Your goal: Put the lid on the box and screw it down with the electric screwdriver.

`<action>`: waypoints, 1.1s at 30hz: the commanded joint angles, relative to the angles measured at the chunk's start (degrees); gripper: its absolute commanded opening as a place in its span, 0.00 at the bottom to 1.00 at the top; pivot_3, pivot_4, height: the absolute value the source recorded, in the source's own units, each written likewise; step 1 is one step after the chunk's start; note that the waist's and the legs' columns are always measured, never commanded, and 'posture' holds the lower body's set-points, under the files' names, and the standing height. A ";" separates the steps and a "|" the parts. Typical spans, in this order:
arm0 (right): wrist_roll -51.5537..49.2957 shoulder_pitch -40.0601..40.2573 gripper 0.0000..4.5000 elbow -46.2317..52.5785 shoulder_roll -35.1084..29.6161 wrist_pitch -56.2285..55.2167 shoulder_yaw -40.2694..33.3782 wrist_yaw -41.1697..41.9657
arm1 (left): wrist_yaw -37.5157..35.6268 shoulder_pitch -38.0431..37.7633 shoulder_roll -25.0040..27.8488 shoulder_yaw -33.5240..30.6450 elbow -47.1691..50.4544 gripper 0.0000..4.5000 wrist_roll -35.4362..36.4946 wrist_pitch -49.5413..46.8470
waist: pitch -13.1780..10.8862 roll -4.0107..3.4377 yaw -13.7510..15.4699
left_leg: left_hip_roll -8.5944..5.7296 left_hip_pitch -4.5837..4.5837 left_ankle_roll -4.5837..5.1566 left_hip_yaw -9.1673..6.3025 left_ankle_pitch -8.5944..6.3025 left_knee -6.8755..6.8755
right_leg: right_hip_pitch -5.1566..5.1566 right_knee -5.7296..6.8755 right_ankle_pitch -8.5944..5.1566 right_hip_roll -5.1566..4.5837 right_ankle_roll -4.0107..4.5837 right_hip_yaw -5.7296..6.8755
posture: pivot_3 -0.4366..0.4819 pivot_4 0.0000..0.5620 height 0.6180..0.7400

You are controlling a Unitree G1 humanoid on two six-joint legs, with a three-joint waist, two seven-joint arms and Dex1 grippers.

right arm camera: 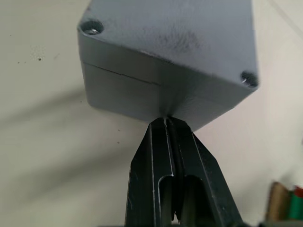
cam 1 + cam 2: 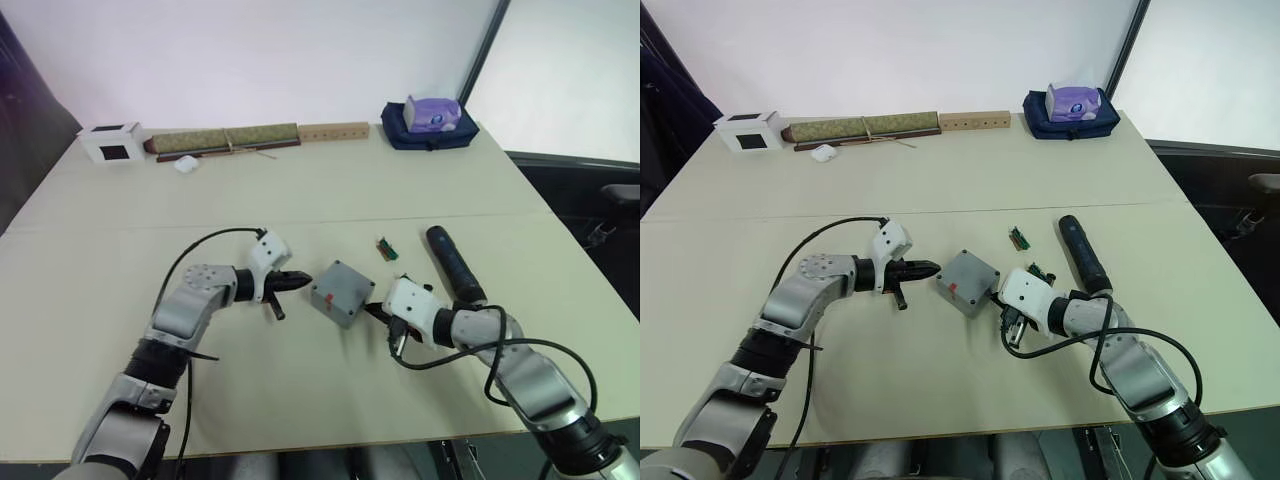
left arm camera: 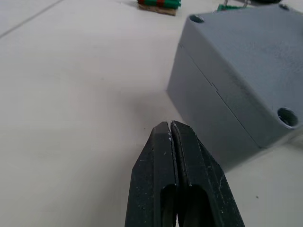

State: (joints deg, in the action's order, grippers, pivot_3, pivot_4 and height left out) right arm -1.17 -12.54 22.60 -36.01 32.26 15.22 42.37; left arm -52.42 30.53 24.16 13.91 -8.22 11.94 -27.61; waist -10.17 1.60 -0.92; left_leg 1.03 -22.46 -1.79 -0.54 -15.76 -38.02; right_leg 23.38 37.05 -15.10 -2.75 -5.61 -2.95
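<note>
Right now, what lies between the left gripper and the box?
Only bare table. In the left wrist view the left gripper, jaws shut, points at the box, lid already on, across a short gap.

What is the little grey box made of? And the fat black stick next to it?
The box looks like cast metal: dull grey, thick walls, sunken screw holes at the corners, a thin seam where the lid sits on it. It could be painted. The electric screwdriver looks like matte black plastic or rubber, though its surface is too small to tell for sure.
</note>
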 commanded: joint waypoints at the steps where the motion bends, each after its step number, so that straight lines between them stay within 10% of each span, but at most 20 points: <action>1: -0.07 -3.19 0.00 0.92 1.08 1.33 1.19 0.40 | -1.63 0.31 -0.32 1.01 2.12 0.00 0.16 0.51 | 0.00 0.00 -0.03 | 0.01 0.00 0.00 -0.01 0.00 0.00 | 0.01 0.01 0.00 0.02 0.00 0.01 | 0.48 0.27 1.00; 33: 0.67 -10.46 0.00 -4.96 0.97 -0.36 3.29 7.17 | -6.37 -10.49 15.47 -6.73 23.15 0.00 4.28 -10.79 | -0.11 -0.10 -0.21 | 0.05 -0.01 0.00 0.00 0.00 0.06 | 0.06 0.01 -0.06 0.04 0.10 0.01 | 0.48 0.27 1.00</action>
State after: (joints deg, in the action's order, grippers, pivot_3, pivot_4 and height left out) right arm 0.91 -23.11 14.21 -33.41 31.75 21.70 48.86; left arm -58.29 20.71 37.34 10.84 11.59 14.49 -37.54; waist -10.28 1.49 -1.13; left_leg 1.10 -22.47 -1.79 -0.54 -15.76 -37.95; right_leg 23.45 37.06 -15.17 -2.71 -5.50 -2.94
